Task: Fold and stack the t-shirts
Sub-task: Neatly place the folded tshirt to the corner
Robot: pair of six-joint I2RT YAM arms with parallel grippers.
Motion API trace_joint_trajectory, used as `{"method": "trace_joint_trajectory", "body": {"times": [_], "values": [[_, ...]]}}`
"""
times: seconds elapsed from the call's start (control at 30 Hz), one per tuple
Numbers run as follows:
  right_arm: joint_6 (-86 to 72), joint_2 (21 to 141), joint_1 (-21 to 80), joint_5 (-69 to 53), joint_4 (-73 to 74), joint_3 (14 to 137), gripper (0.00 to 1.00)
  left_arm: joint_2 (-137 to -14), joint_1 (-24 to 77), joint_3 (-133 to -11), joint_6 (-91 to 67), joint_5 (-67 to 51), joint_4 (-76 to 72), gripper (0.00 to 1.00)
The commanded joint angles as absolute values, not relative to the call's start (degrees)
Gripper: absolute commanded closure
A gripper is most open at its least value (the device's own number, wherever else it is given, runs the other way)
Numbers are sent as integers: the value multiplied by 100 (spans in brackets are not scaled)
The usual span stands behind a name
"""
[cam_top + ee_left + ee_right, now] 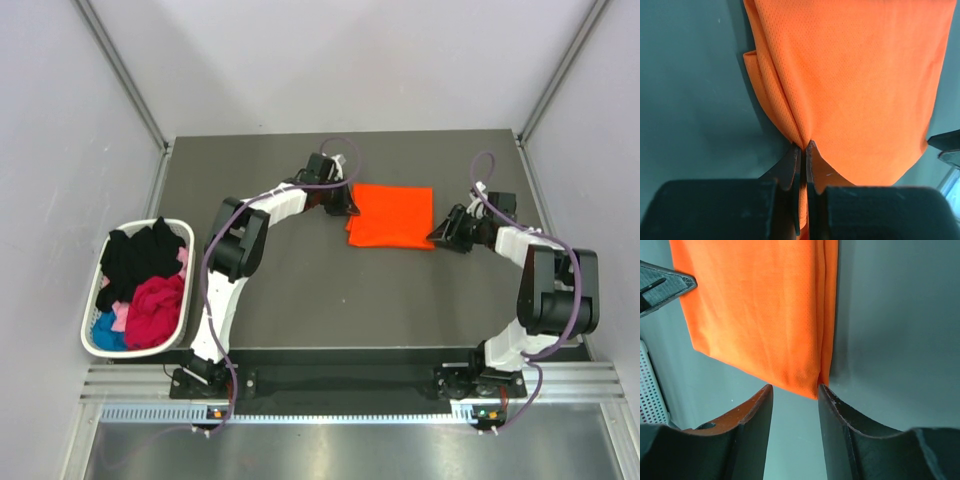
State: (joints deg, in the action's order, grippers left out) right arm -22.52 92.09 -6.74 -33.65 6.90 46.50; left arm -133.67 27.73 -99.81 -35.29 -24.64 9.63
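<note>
My left tool (804, 145) and right tool (795, 388): black moulded plastic, satin, smooth. The orange tee (855, 90): fine pinhole-mesh knit cloth, matt. The counter (300, 300): dark, smooth, matt, faint sheen. The basket (188, 270): white perforated plastic, soft cloth inside.

The top view is bright, even and sharp, lit from overhead, with pale walls (350, 60) near white and faint short shadows under the arms (225, 250) on the dark table (300, 300). Both wrist views show the tee (855, 90) vivid and crisp down to its weave, while the fingers (789, 167) at 6 o'clock go dark and soft-edged. In the left wrist view a soft shadow edges the tee toward 9 o'clock; in the right, one finger (747, 425) picks up an orange tint.
</note>
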Motion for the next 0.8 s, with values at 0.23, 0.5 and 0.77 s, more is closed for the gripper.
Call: {"method": "trace_joint_trajectory", "body": {"times": [0.23,0.5,0.77], "values": [[-2232,8719,-606,-3410,642,4755,57,-12999,2383,-10301,-2672,-2101,1564,100],[-2241,8710,-606,-3436,642,4878,57,-12982,1995,-10494,-2224,-2040,1925,100],[-2215,8684,-606,-3445,545,4737,56,-13139,1363,-10985,-1478,-1530,2513,100]]}}
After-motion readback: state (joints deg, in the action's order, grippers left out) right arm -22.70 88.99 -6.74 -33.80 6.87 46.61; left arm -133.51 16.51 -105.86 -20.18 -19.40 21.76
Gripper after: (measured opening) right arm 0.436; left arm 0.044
